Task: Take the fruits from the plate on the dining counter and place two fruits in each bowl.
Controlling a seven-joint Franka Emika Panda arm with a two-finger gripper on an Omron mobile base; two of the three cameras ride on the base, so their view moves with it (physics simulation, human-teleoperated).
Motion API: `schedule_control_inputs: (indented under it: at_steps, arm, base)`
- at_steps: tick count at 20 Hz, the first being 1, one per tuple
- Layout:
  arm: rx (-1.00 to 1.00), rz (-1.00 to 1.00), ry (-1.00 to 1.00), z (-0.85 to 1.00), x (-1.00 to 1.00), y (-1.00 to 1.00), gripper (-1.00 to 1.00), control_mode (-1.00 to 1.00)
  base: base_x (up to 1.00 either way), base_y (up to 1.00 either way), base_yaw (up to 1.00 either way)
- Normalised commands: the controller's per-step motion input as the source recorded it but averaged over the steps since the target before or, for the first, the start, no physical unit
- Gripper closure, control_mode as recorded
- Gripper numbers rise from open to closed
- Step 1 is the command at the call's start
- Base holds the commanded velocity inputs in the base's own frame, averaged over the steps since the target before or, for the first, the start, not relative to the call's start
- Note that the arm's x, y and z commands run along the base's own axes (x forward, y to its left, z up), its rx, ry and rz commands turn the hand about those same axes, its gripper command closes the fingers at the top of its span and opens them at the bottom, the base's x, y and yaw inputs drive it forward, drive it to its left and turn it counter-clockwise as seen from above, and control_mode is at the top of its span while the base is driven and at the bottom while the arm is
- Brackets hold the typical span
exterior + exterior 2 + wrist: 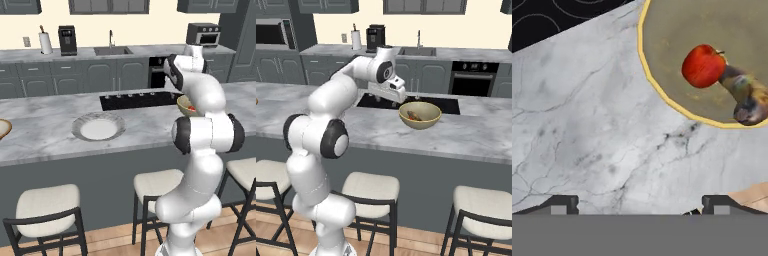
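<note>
On the dining counter [50,142] lies the wide grey-rimmed plate [98,126], its white centre bare. A tan bowl [420,116] stands to its right by the cooktop. In the hand view this bowl [662,92] holds a red apple [703,65] and a darker, mottled curved fruit [746,97]. My gripper [396,101] hovers just left of the bowl above the marble. It is open, fingertips [560,205] wide apart with nothing between them. Another tan bowl [3,128] peeks in at the counter's far left edge.
A black cooktop [136,100] is set into the counter behind the bowl. Stools [47,205] line the near side of the island. The wall counter carries a sink [113,50], a coffee machine [67,40] and a paper towel roll [45,43].
</note>
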Motion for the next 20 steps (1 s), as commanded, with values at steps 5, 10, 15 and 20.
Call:
schedule_control_inputs:
  at_steps: [5, 10, 15, 20]
  arm:
    - [0.0, 0.0, -0.01, 0.27, -1.0, 0.76, -1.0, -1.0]
    - [0.0, 0.17, -0.06, 0.0, -1.0, -0.06, -1.0, -1.0]
    - [-0.04, 0.23, -0.09, 0.0, -0.86, 0.03, -1.0, -1.0]
    - [-0.02, 0.25, -0.03, 0.0, -0.46, 0.07, -1.0, -1.0]
  base:
    - [0.0, 0.0, 0.0]
    - [0.0, 0.0, 0.0]
    - [0.0, 0.0, 0.0]
    - [0.0, 0.0, 0.0]
